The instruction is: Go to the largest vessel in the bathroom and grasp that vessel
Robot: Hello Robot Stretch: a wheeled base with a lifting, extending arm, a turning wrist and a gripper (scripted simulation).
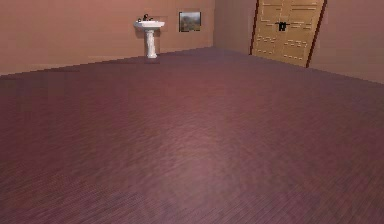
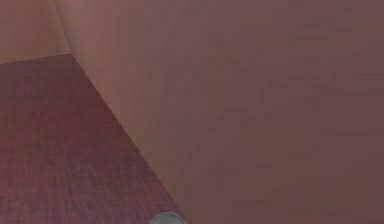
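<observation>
A white pedestal sink (image 1: 150, 36) stands against the far wall at the forward view's upper left. Small dark things (image 1: 148, 20) sit on its top, too small to tell apart. A wide stretch of dark reddish floor (image 1: 190, 140) lies between me and the sink.
A small framed picture (image 1: 190, 20) hangs on the wall just right of the sink. A wooden double door (image 1: 287, 30) stands at the forward view's upper right. In the arm side view a plain pinkish wall (image 2: 250, 100) runs close by, with a grey rounded part (image 2: 166, 219) at the bottom edge.
</observation>
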